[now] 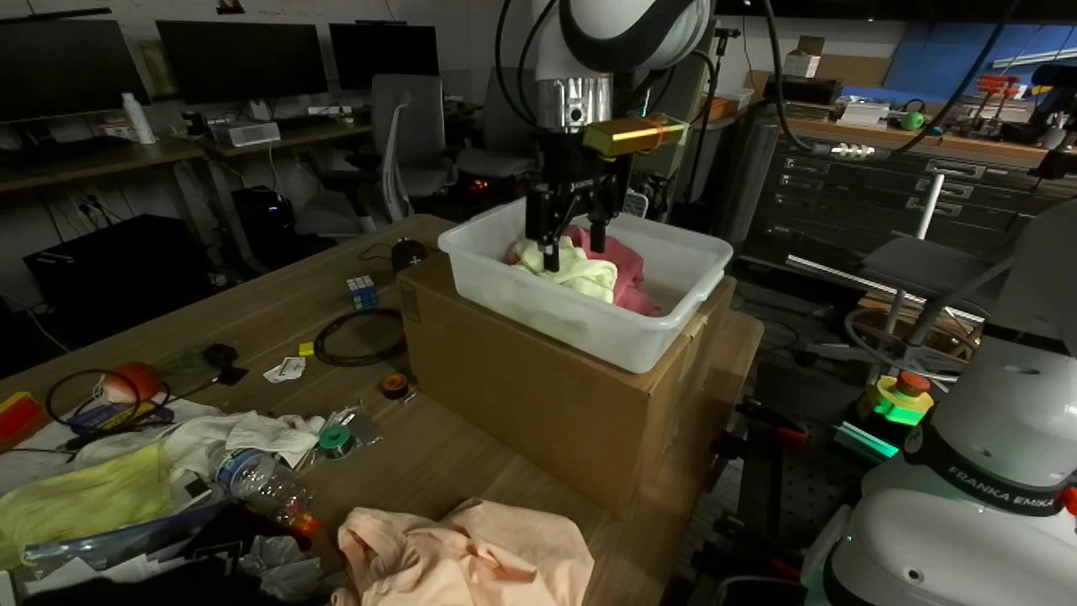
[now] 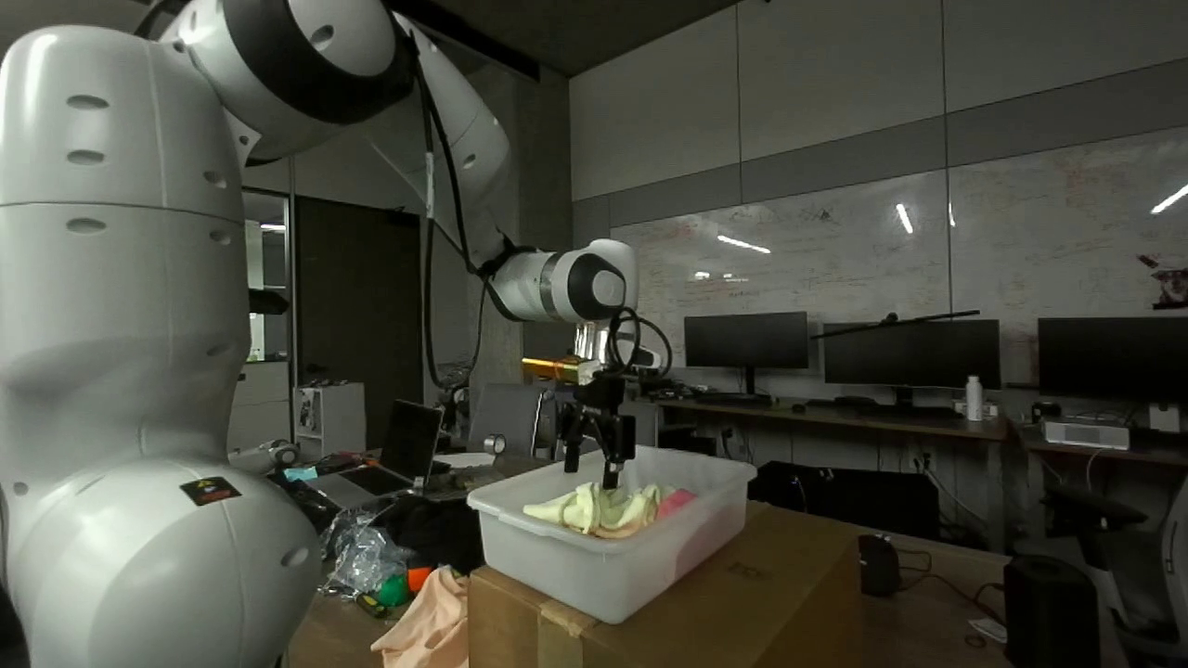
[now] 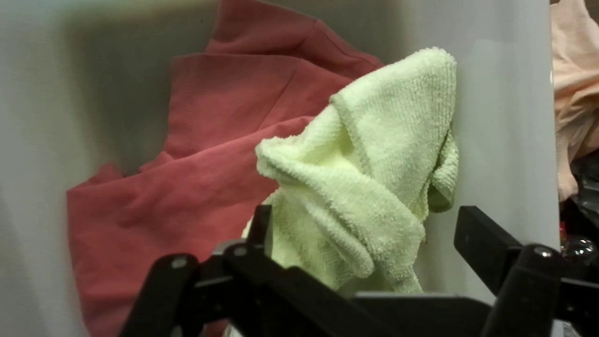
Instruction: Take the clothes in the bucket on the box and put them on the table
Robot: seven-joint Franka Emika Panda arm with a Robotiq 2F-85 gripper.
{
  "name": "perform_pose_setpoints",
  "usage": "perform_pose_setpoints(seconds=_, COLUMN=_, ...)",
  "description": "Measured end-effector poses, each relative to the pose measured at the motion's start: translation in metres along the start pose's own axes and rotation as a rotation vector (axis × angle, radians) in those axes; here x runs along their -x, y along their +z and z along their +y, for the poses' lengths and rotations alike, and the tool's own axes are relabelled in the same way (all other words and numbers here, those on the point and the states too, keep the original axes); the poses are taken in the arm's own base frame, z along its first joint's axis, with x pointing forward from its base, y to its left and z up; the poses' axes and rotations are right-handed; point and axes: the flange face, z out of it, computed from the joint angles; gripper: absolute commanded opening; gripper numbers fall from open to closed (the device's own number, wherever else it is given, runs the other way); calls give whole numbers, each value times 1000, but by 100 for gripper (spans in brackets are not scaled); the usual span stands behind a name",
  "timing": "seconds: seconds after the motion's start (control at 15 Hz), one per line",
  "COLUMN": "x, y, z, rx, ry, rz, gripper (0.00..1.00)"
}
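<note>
A white bin [image 1: 547, 320] stands on a cardboard box [image 1: 522, 412] on the wooden table [image 1: 387, 463]; bin [image 2: 557, 557] and box [image 2: 789, 594] show in both exterior views. A pale yellow cloth [image 3: 374, 178] lies crumpled in the bin, partly over a red cloth [image 3: 220, 168]. The yellow cloth [image 1: 580, 273] and red cloth [image 1: 627, 265] also show in an exterior view. My gripper [image 1: 575, 248] points down into the bin. In the wrist view the gripper [image 3: 365, 229] is open, its fingers spread either side of the yellow cloth. I cannot tell whether a fingertip touches it.
A peach cloth [image 1: 471, 555] lies on the table before the box. A pile with a yellow cloth [image 1: 92, 497] and a plastic bottle [image 1: 252, 475] covers the table's near left. A coiled cable [image 1: 362, 358], tape roll [image 1: 394, 386] and puzzle cube [image 1: 363, 292] lie beside the box.
</note>
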Motion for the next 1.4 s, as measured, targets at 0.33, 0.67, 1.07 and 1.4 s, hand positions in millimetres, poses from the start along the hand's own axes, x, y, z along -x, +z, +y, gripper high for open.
perform_pose_setpoints(seconds=0.33, x=-10, y=18, z=-4, rx=10, ry=15, rz=-33, gripper=100)
perform_pose_setpoints(seconds=0.67, x=-19, y=28, z=-4, rx=14, ry=45, rz=-48, gripper=100)
perform_pose_setpoints(seconds=1.07, x=-25, y=32, z=-1, rx=16, ry=68, rz=-54, gripper=73)
perform_pose_setpoints(seconds=1.4, x=-27, y=32, z=-1, rx=16, ry=79, rz=-54, gripper=33)
